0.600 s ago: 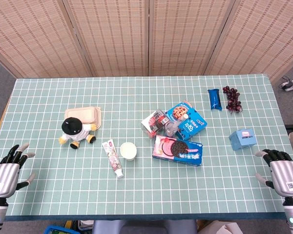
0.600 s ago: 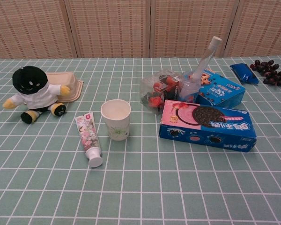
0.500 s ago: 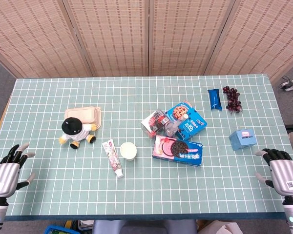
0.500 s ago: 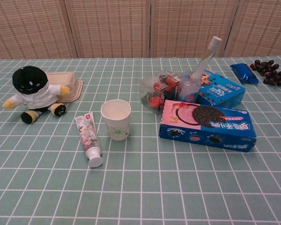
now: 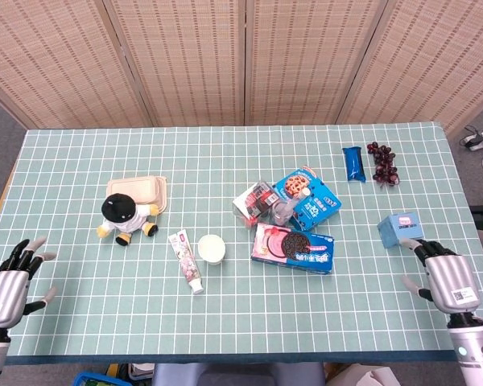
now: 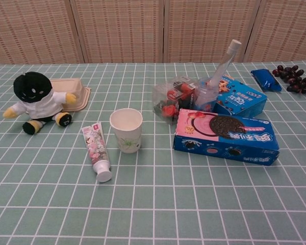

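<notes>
The right hand (image 5: 443, 273) sits at the lower right of the head view, fingers spread and holding nothing, its fingertips just below the small light-blue box (image 5: 400, 229). That box stands alone on the green gridded surface (image 5: 225, 322), well apart from the central cluster, and only its edge shows at the right border of the chest view. The left hand (image 5: 8, 281) rests at the lower left corner, also spread and empty, far from the plush doll (image 5: 122, 215).

The work in hand looks like a reach for the light-blue box. To do it well, the right hand should probably stay wide, come over the box from the near side, and settle thumb and fingers on opposite faces before closing. The box looks light and could slide on the cloth if nudged by 1 fingertip first, so a centred, square approach matters. Nothing crowds it: the grapes (image 5: 383, 162) and the blue snack bar (image 5: 352, 163) lie further up the frame, and the cookie box (image 5: 294, 248) lies to its left.
</notes>
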{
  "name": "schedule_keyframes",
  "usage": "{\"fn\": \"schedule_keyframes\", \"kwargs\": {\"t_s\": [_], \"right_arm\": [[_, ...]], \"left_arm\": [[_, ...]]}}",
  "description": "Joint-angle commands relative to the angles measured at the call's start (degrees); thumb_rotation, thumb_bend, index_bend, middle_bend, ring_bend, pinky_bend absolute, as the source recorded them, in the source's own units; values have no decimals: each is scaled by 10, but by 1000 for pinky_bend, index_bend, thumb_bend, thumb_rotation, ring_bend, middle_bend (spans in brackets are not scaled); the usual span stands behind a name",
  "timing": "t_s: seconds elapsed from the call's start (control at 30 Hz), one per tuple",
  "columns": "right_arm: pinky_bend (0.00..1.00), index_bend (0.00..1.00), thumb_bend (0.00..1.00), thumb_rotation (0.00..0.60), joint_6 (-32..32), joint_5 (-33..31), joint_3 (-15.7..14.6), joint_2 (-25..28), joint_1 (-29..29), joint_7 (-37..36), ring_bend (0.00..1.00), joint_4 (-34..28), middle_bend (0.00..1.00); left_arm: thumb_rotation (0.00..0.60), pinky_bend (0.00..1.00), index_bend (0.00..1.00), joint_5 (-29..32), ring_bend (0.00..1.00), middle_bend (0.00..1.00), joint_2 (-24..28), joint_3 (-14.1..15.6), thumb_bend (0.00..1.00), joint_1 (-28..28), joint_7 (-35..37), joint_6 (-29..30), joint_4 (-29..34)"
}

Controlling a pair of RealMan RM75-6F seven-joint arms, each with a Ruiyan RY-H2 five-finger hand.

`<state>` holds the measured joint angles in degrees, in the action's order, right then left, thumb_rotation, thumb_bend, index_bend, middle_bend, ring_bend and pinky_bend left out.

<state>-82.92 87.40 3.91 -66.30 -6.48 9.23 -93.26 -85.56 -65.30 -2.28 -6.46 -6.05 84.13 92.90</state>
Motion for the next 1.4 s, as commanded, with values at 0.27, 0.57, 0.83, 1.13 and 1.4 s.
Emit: {"fn": "schedule_keyframes", "kwargs": {"t_s": [0.27, 0.57, 0.83, 1.13, 1.4], "right_arm": [[1000, 162, 533, 600, 51, -50, 56, -58, -71, 140, 1000, -73, 996], [1000, 162, 810, 600, 104, -133, 87, -114, -139, 304, 1000, -109, 1000], [1000, 162, 833, 600, 116, -199, 101, -166, -185, 385, 1000, -87, 1000], [1000, 162, 837, 600, 110, -237, 102, -195, -214, 421, 1000, -65, 1000], [1000, 162, 837, 600, 112, -262, 103, -211, -237, 429, 1000, -47, 1000]], "left_arm": [[600, 292, 349, -12, 78, 141, 17, 0, 267, 6, 7, 16, 18], [600, 294, 350, -2, 79, 142, 31, -1, 267, 8, 17, 12, 29], [600, 295, 350, 1, 79, 142, 37, -4, 267, 9, 26, 14, 29], [600, 295, 352, -1, 80, 144, 40, -5, 267, 12, 33, 19, 29], [600, 296, 353, -1, 80, 144, 40, -5, 267, 12, 34, 19, 29]]}}
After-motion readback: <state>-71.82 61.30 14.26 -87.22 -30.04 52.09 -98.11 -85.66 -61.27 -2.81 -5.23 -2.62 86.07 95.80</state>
